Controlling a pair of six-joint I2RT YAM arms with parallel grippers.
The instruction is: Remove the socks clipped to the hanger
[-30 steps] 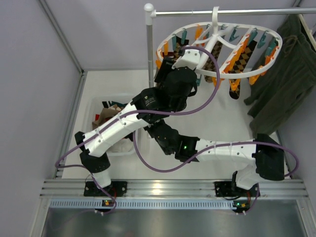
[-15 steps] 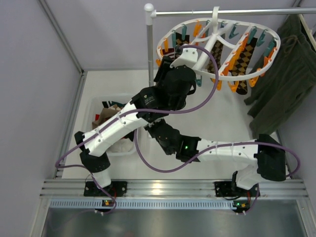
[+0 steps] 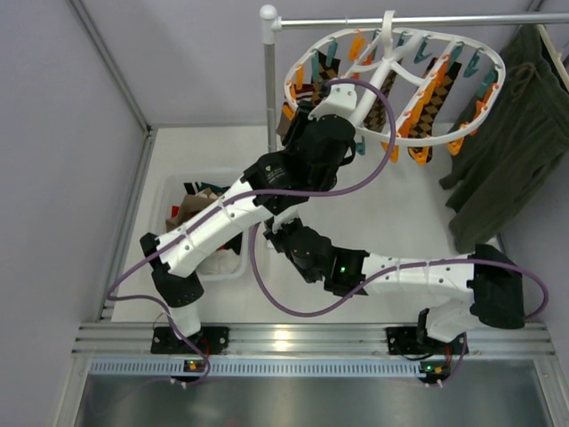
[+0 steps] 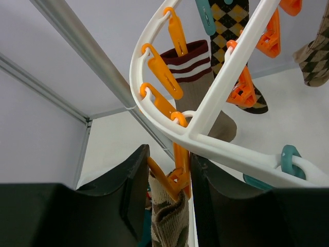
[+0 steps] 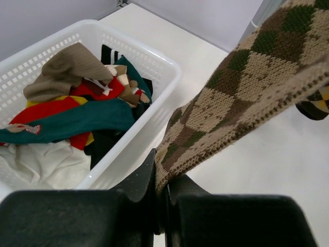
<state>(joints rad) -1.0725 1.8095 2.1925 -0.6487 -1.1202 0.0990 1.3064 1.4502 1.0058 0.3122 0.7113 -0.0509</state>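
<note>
The white oval hanger point(image 3: 444, 37) hangs from the rail, and several argyle socks point(image 3: 427, 111) are clipped under it. In the left wrist view my left gripper point(image 4: 170, 154) presses both handles of an orange clip point(image 4: 177, 170) under the hanger's point(image 4: 216, 87) rim. That clip pinches the top of a tan argyle sock point(image 4: 167, 221). My right gripper point(image 5: 160, 175) is shut on the lower end of a tan argyle sock point(image 5: 241, 87), which is stretched taut up to the right. A brown sock with a striped cuff point(image 4: 198, 87) hangs behind.
A white basket point(image 5: 154, 56) holding red, teal, white and tan garments sits left of my right gripper, also seen on the table's left side point(image 3: 169, 191). A grey upright pole point(image 3: 270, 89) stands beside the hanger. A dark green garment point(image 3: 507, 151) hangs at the right.
My left gripper has narrowed onto the orange clip. The hanger hangs in about the same place. The right arm has shifted slightly toward the near edge, still holding the sock.
</note>
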